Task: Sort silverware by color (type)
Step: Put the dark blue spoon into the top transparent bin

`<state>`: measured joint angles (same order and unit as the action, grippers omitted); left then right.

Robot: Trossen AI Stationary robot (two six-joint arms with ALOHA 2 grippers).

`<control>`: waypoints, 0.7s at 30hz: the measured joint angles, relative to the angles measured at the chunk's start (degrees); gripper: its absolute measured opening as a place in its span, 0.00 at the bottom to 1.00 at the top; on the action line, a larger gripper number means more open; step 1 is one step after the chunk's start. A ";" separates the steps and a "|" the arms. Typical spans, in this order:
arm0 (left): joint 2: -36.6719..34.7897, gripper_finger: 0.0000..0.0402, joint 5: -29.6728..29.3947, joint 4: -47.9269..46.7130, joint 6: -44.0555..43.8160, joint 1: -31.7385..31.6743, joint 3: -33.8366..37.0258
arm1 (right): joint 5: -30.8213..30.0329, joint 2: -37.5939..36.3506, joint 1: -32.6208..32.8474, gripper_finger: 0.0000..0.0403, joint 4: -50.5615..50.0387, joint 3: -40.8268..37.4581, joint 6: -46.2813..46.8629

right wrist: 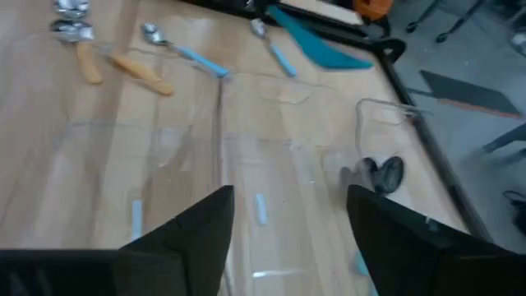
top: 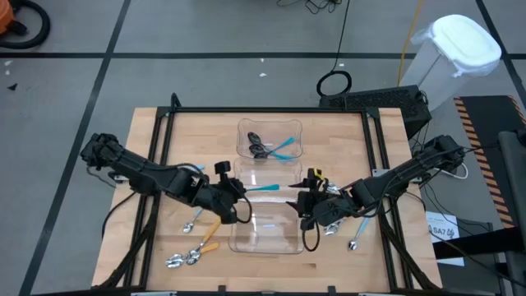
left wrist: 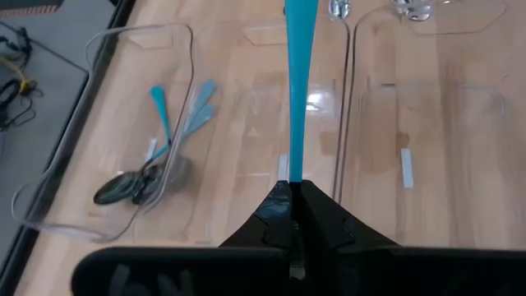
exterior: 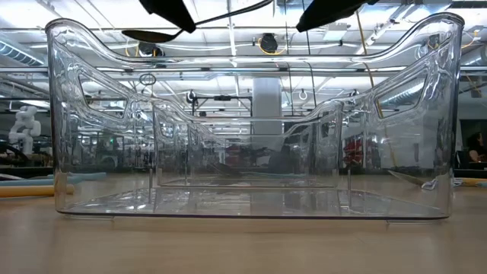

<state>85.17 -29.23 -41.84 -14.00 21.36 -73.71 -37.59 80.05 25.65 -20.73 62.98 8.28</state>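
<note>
My left jaws (top: 243, 195) are clamped shut on the neck of a teal-handled spoon (top: 265, 188), holding it level over the middle clear bin (top: 265, 170). In the left wrist view that spoon (left wrist: 297, 78) runs straight out from my closed fingers (left wrist: 279, 215). My right jaws (top: 302, 203) stand wide apart with nothing between them, just off the spoon's far end, over the right edge of the middle bin. The right wrist view shows both right fingers (right wrist: 201, 226) spread, only desk (right wrist: 99, 156) and bin walls between them.

Far bin (top: 269, 138) holds dark-bowled spoons with light-blue handles (top: 271, 149), lying crossed in a small pile; the left wrist view shows them too (left wrist: 152, 168). The near bin looks bare inside, in the low view too (exterior: 251, 122).

Loose on the desk (top: 164, 140), left of the near bin: two orange-handled spoons (top: 203, 243), bowls close together near the front edge, and a blue-handled spoon (top: 192, 220) near my left arm. Right of the near bin: one spoon (top: 355, 238) by my right arm, handle light blue. The right wrist view also shows the orange pair (right wrist: 115, 62) and two blue-handled ones (right wrist: 185, 51) on the wood.
</note>
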 joint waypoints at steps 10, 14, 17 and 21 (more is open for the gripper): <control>5.27 0.02 1.89 3.60 10.89 -2.23 -0.02 | -1.72 0.00 -0.07 0.61 6.84 0.13 -0.18; 8.76 0.02 2.29 5.20 16.35 -2.22 0.02 | -1.47 0.00 -0.08 0.61 5.89 0.24 0.00; 10.53 0.02 2.36 5.22 18.40 -2.64 -1.53 | -1.26 0.00 -0.15 0.61 5.06 0.24 1.43; 12.32 0.02 2.31 4.41 17.39 -3.04 -5.78 | 0.34 0.00 -0.20 0.61 4.18 0.26 1.74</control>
<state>97.49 -26.92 -37.43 3.39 18.33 -79.49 -37.26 80.05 25.45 -16.56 63.24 10.01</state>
